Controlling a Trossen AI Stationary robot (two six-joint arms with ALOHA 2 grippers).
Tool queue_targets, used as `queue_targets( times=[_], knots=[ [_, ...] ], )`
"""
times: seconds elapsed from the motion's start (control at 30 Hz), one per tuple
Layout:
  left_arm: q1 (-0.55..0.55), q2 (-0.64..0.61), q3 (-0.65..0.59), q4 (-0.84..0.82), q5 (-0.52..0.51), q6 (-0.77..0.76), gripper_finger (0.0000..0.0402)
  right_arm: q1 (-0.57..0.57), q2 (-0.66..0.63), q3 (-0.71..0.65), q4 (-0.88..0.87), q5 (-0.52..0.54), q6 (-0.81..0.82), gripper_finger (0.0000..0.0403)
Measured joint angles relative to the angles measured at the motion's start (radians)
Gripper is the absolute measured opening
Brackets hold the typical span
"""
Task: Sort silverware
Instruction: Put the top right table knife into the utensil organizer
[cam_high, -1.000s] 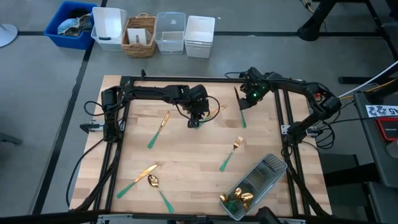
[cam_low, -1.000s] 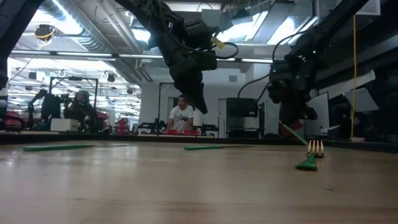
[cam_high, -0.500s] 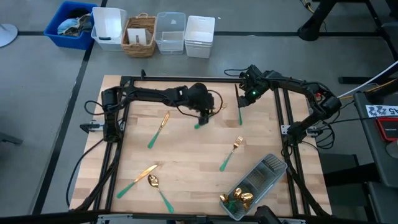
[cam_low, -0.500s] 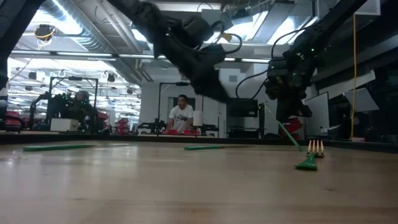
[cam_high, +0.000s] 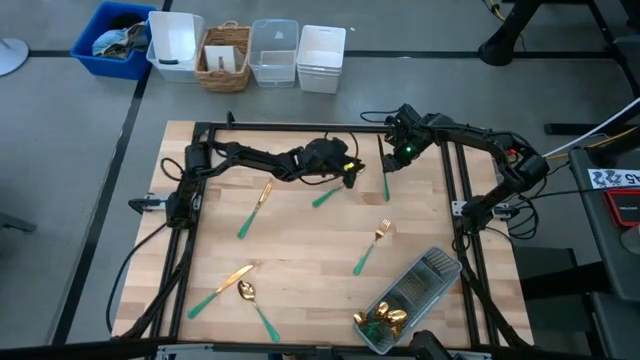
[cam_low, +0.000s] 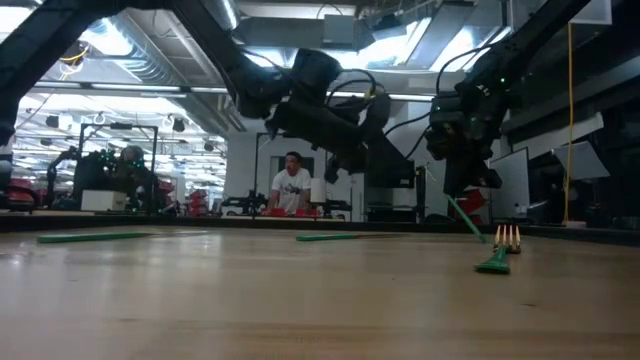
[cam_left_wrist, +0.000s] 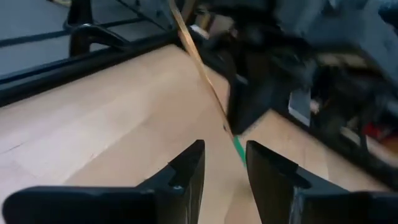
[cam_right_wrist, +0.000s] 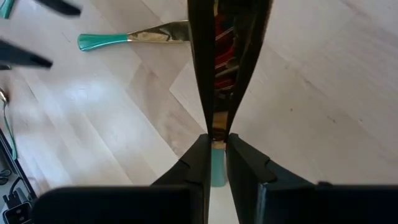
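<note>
The silverware has gold heads and teal handles. My right gripper (cam_high: 403, 152) is near the table's far right and is shut on a knife (cam_high: 387, 183). My left gripper (cam_high: 352, 170) is open and empty. It reaches level toward that knife, which shows ahead of its fingers (cam_left_wrist: 238, 148). Another knife (cam_high: 325, 197) lies flat on the table just near of it. A further knife (cam_high: 255, 207), a fork (cam_high: 371, 246), a knife (cam_high: 222, 288) and a spoon (cam_high: 256, 303) also lie flat on the wood. My right gripper pinches the knife between its two fingers, about where the gold blade (cam_right_wrist: 217, 138) meets the teal handle (cam_right_wrist: 217, 171). The fingers come from above. The knife is tilted, with its handle (cam_low: 470, 220) slanting down below the fingers. I cannot tell whether its end touches the table.
A clear plastic tray (cam_high: 428, 272) at the near right corner holds gold spoons (cam_high: 381, 320). A black frame (cam_high: 300, 128) borders the table. Bins and a basket (cam_high: 225, 55) stand beyond the far edge. A person (cam_low: 292, 185) sits in the room behind.
My left gripper has risen from the knife lying mid-table and swung toward the right, toward the right gripper. It has tipped from pointing down to pointing level. That knife has stayed on the table. My right gripper has kept hold of its knife.
</note>
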Motion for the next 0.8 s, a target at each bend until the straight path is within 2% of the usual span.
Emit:
queue_targets(
  times=[0.23, 0.8],
  knots=[
    [0.014, 0.038, 0.002, 0.157, -0.006, -0.146, 0.0109, 0.0, 0.0, 0.0, 0.0, 0.0, 0.0, 0.0048],
    [-0.018, 0.066, 0.116, 0.127, -0.098, -0.168, 0.0109, 0.0, 0.0, 0.0, 0.0, -0.011, 0.0, 0.0048]
  ],
)
